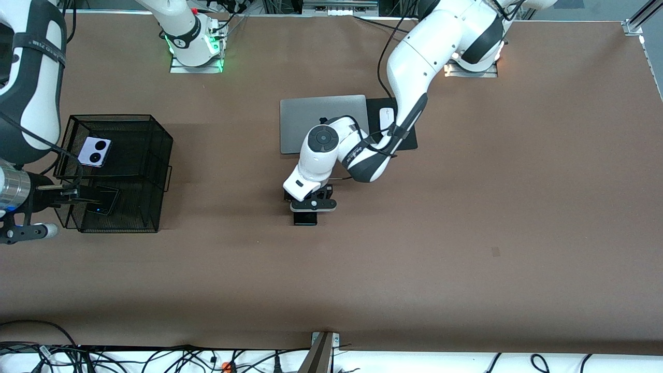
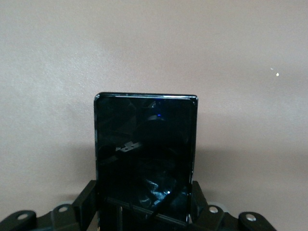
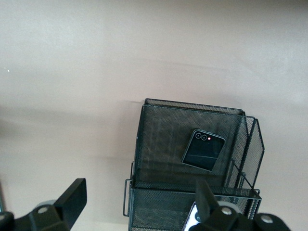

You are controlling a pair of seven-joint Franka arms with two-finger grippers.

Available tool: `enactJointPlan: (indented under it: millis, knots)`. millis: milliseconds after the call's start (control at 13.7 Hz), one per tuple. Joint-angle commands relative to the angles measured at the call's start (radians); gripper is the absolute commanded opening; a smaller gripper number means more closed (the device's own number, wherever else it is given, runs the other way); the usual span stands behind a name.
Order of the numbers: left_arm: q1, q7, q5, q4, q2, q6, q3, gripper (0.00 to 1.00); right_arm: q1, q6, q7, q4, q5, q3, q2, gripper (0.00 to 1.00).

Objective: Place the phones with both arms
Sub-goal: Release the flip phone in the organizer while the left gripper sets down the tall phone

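Front view: at frame centre the left gripper [image 1: 312, 205] is low over the long black phone [image 1: 305, 218] on the brown desk [image 1: 466, 233], below the silver laptop [image 1: 322, 111] and white mouse [image 1: 386, 118]; at mid-left a black mesh basket [image 1: 155, 171] holds the lavender phone [image 1: 94, 151] and the small black phone [image 1: 105, 201], with the right gripper [image 1: 72, 194] over its edge. Left wrist view: the long black phone [image 2: 146, 154] fills the lower centre, the jaws clamped on its long edges. Right wrist view: the jaws stand apart above the basket [image 3: 159, 144], the small black phone [image 3: 202, 149] right of centre.

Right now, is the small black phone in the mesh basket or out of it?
In. The small black phone lies flat on the floor of one compartment of the black mesh basket, with the mesh walls around it.
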Motion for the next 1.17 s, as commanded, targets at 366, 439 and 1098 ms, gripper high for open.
enactJointPlan:
  millis: [366, 439, 1098]
  knots:
    - [-0.023, -0.039, 0.012, 0.053, -0.003, -0.024, 0.046, 1.0, 0.069, -0.054, 0.063, 0.004, -0.037, -0.007, -0.013, 1.0]
    - [-0.021, -0.041, 0.012, 0.053, -0.006, -0.026, 0.047, 1.0, 0.074, -0.054, 0.074, 0.004, -0.037, -0.007, -0.013, 1.0]
    - [0.247, 0.104, 0.011, -0.069, -0.448, -0.594, -0.002, 1.0, 0.095, -0.054, 0.104, 0.006, -0.013, 0.014, -0.013, 1.0]
